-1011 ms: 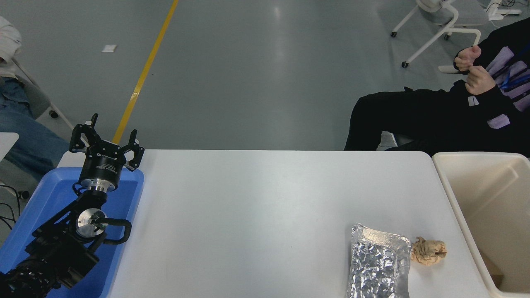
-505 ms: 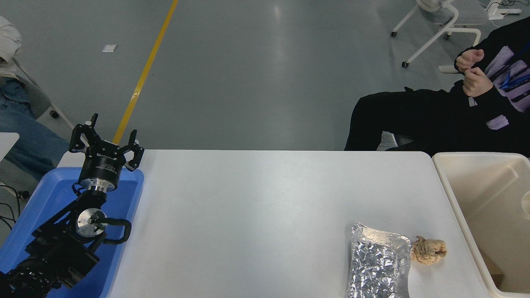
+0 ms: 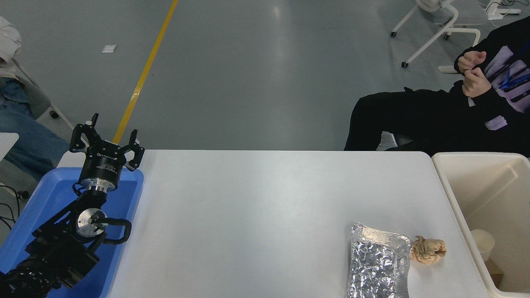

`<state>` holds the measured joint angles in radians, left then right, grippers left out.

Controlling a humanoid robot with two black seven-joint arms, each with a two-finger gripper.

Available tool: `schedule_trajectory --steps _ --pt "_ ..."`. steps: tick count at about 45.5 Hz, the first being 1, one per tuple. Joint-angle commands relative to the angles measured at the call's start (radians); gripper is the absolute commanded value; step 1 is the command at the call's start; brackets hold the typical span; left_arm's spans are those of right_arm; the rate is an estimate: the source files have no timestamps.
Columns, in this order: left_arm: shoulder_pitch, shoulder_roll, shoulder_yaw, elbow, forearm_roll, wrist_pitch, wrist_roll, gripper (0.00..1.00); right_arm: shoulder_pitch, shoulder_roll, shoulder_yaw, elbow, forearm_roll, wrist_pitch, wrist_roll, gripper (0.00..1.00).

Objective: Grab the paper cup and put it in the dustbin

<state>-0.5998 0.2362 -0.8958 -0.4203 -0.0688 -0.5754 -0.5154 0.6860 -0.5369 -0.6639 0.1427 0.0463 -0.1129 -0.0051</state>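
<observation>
A grey polished floor [image 3: 256,66] with a yellow line [image 3: 145,70] fills the room behind a white surface [image 3: 256,215]; a white wheeled chair base [image 3: 434,25] stands at the far right, and a seated person in black [image 3: 447,116] faces the surface's far side, hands together near the chest; denim-clad legs of another person [image 3: 20,136] show at the left edge. The dustbin [image 3: 455,198], cream-beige, sits against the surface's right end; the paper cup [image 3: 483,243] lies inside it by the near-left wall, beside a brown scrap. A blue tray [image 3: 37,207] rests at the left end; the left hand [image 3: 108,142] hangs over its far rim, fingers spread open and holding nothing; white lettering on its body is too small to read. A foil pouch [image 3: 379,263] lies near the front edge, touching a crumpled tan paper ball [image 3: 428,249]. The right hand is out of view.
</observation>
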Motion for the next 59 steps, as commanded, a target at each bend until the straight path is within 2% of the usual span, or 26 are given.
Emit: schedule_trajectory --steps 1,6,11,19,25,31,40,44,51,59 --pt "0.0 0.0 0.0 0.0 0.0 0.0 0.0 0.99 0.19 -0.156 -0.002 0.279 0.001 0.002 -0.001 1.0" --pt "0.0 0.0 0.0 0.0 -0.002 0.0 0.0 0.99 0.318 -0.245 -0.039 0.457 -0.003 0.009 -0.001 1.0" --pt "0.0 0.0 0.0 0.0 0.0 0.0 0.0 0.99 0.464 -0.278 -0.184 0.606 -0.003 0.018 0.0 1.0" --pt "0.0 0.0 0.0 0.0 0.0 0.0 0.001 0.99 0.756 -0.265 -0.528 0.88 -0.005 0.032 0.004 1.0" --pt "0.0 0.0 0.001 0.0 0.0 0.0 0.001 0.99 0.905 -0.213 -0.654 0.974 -0.003 0.07 0.004 1.0" --pt "0.0 0.0 0.001 0.0 0.0 0.0 0.001 0.99 1.084 -0.189 -0.704 1.068 -0.009 0.228 0.004 1.0" --pt "0.0 0.0 0.002 0.0 0.0 0.0 0.001 0.99 1.339 -0.055 -0.75 1.072 -0.016 0.738 0.002 1.0" --pt "0.0 0.0 0.002 0.0 0.0 0.002 0.001 0.99 1.417 -0.026 -0.747 1.071 -0.014 0.874 0.002 1.0" --pt "0.0 0.0 0.002 0.0 0.0 0.003 0.0 0.99 1.529 0.072 -0.752 1.078 -0.016 0.898 0.0 1.0" --pt "0.0 0.0 0.002 0.0 -0.002 0.003 0.0 0.99 1.626 0.234 -0.712 1.095 -0.013 0.898 0.0 1.0"
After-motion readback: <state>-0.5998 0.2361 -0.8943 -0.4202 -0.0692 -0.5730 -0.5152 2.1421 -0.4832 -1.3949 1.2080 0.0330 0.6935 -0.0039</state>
